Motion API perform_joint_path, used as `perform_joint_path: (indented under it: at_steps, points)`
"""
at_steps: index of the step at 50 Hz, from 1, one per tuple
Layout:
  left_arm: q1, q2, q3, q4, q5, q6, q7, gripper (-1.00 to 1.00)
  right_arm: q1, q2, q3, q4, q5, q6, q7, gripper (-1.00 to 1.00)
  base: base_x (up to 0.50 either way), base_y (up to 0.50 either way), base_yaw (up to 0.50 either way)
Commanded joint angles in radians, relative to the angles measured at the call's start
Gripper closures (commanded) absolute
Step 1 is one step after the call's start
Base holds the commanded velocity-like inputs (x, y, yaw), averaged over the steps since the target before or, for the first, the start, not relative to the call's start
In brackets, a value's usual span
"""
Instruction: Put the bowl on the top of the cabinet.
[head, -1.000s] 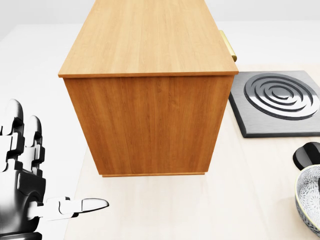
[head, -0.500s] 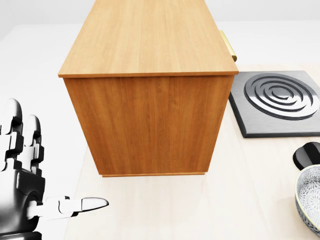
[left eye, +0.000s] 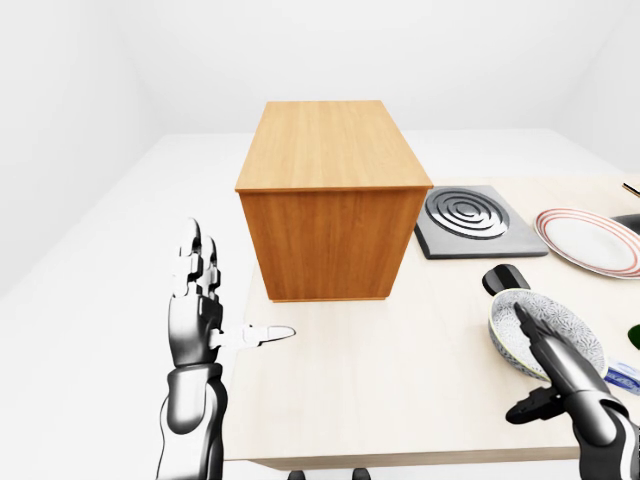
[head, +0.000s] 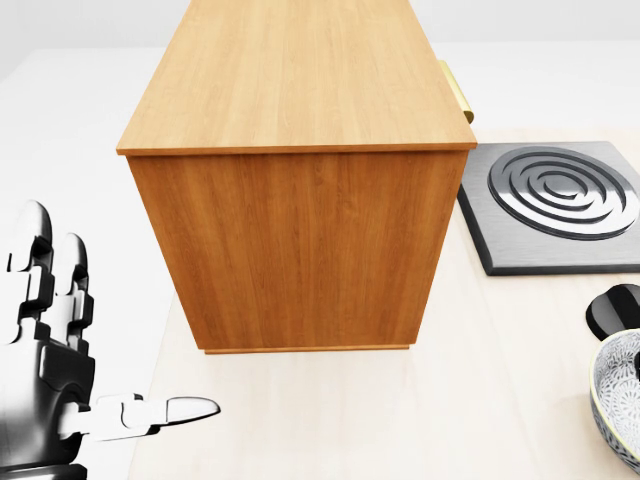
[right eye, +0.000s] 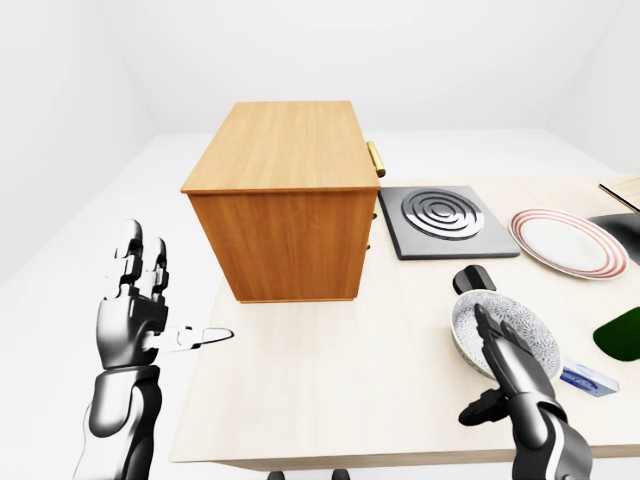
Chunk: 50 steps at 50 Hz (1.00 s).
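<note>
The wooden cabinet (left eye: 330, 200) stands on the table, its flat top bare. The patterned grey bowl (left eye: 548, 330) sits on the table at the lower right of the left-eye view; the head view shows only its edge (head: 620, 400). My right hand (left eye: 535, 375) is open, its fingers (left eye: 540, 345) lying over the bowl's near rim and its thumb below the rim. My left hand (left eye: 232, 295) is open and upright at the table's left edge, fingers up and thumb pointing right, holding nothing.
A dark burner plate (left eye: 468, 215) lies right of the cabinet. A red-rimmed plate (left eye: 590, 240) lies further right. A black round object (left eye: 503, 278) lies just above the bowl. A green thing (right eye: 625, 335) and a small blue-white item (right eye: 583, 378) lie beside the bowl.
My left hand has sunk very slightly in the head view. My right hand has moved too.
</note>
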Motion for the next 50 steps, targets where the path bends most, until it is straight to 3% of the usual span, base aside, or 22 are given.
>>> perform_joint_path:
  at_steps: [1, 17, 18, 19, 41, 46, 50]
  points:
    - [0.002, 0.0, -0.002, 0.002, 0.0, 0.0, -0.002, -1.0, 0.003, -0.011, 0.014, 0.044, -0.007, 0.0, 0.001, -1.0, 0.0, 0.0, 0.0]
    - [0.001, 0.0, -0.003, -0.002, 0.001, 0.0, 0.0, -1.0, 0.021, -0.013, 0.022, 0.101, -0.003, 0.0, 0.028, -1.0, 0.0, 0.0, 0.0]
    - [0.001, 0.0, -0.003, -0.004, 0.001, 0.0, 0.001, -1.0, 0.021, -0.014, 0.023, 0.102, -0.003, 0.0, 0.029, 0.15, 0.0, 0.0, 0.0]
    - [-0.001, 0.0, -0.002, -0.001, 0.001, 0.0, 0.001, -1.0, 0.023, -0.014, 0.023, 0.101, 0.0, 0.0, 0.031, 1.0, 0.0, 0.0, 0.0]
    - [-0.004, 0.0, 0.001, -0.006, 0.0, 0.0, 0.004, -1.0, 0.011, -0.02, -0.031, 0.006, 0.01, 0.0, 0.078, 1.0, 0.0, 0.0, 0.0]
    - [-0.001, 0.0, -0.002, 0.002, 0.0, 0.0, 0.002, -1.0, -0.025, -0.042, -0.094, -0.104, 0.055, 0.0, 0.159, 1.0, 0.0, 0.0, 0.0]
    - [0.001, 0.001, -0.003, -0.004, -0.002, 0.0, 0.0, -1.0, -0.091, -0.095, -0.171, -0.273, 0.139, 0.0, 0.284, 1.0, 0.0, 0.0, 0.0]
